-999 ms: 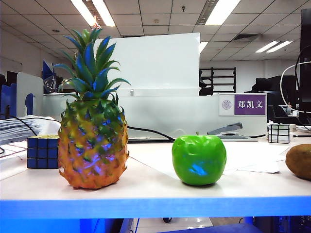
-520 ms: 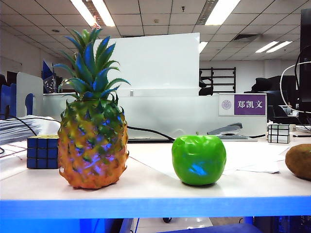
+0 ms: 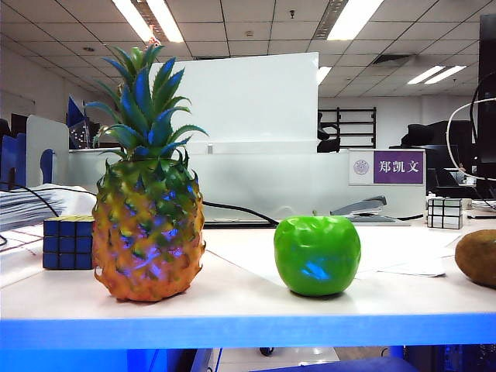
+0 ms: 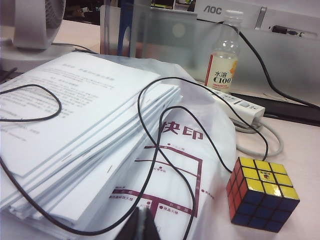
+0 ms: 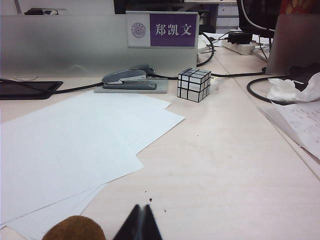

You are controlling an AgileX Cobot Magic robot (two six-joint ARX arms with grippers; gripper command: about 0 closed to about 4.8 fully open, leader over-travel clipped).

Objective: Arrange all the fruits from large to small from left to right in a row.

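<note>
Three fruits stand in a row on the white table (image 3: 232,298). At the left is the tall orange-yellow pineapple (image 3: 147,232) with a spiky green crown. The glossy green apple (image 3: 317,255) sits in the middle, and the brown kiwi (image 3: 477,257) lies at the right edge of the exterior view. In the right wrist view the kiwi (image 5: 74,228) lies just beside my right gripper (image 5: 140,222), which is shut and empty. My left gripper (image 4: 141,224) is shut and empty too, hovering over a plastic-wrapped paper stack (image 4: 85,130). Neither arm shows in the exterior view.
A coloured Rubik's cube (image 4: 261,193) sits near the left gripper, also the Rubik's cube (image 3: 68,242) behind the pineapple. Black cables (image 4: 150,150) cross the paper stack; a bottle (image 4: 222,59) and power strip (image 4: 240,105) stand beyond. Loose sheets (image 5: 70,145), a stapler (image 5: 129,80) and a mirror cube (image 5: 194,84) lie ahead of the right gripper.
</note>
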